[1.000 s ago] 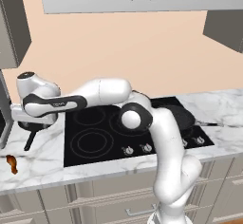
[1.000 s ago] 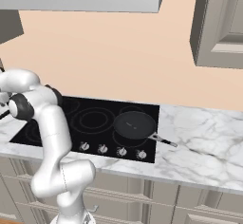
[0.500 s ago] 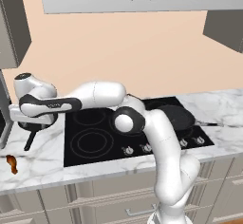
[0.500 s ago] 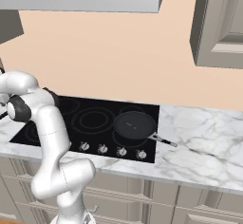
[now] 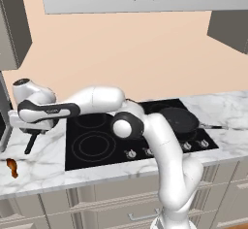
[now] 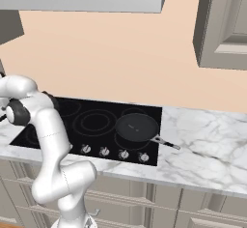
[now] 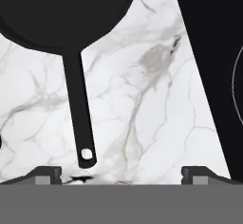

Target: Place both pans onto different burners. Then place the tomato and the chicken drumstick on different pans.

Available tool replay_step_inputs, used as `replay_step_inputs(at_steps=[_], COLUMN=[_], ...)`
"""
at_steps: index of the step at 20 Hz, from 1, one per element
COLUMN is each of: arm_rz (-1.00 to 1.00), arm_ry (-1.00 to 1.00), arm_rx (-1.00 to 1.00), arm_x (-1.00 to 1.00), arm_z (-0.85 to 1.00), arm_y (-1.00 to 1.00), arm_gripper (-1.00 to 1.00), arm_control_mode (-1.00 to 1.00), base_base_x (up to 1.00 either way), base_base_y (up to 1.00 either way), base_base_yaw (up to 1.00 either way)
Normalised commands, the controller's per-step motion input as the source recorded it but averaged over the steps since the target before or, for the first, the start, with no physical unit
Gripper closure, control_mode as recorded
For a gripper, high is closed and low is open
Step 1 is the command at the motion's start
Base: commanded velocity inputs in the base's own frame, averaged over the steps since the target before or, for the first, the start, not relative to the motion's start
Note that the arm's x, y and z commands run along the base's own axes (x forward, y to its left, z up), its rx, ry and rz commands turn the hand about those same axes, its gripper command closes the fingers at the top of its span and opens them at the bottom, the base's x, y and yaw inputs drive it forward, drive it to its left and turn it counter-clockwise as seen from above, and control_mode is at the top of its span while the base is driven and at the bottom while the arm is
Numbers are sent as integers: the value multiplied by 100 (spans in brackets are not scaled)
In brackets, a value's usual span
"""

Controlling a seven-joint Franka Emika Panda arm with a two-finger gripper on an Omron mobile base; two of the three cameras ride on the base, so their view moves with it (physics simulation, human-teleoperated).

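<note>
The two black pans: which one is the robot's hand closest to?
The pan on the marble counter left of the cooktop, right below the gripper. The other pan sits on a burner at the cooktop's far end.

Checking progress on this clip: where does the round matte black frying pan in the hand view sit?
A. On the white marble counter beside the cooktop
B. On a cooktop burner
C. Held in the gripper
A: the black frying pan and its handle lie on the marble counter, off the glossy black cooktop.

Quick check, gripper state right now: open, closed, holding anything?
Gripper: open, jaws spread wide and holding nothing, above the marble counter near the end of the pan handle.
</note>
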Motion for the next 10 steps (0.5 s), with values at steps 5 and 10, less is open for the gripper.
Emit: replay_step_inputs(at_steps=[5,10], arm_rz=[0,0], arm_ry=[0,0], arm_rx=[0,0], arm_x=[4,14], arm_z=[-28,-17], arm_y=[6,5], arm_gripper=[-100,-100], arm_control_mode=[-100,-100], base_base_x=[0,0], base_base_y=[0,0], base_base_yaw=[0,0])
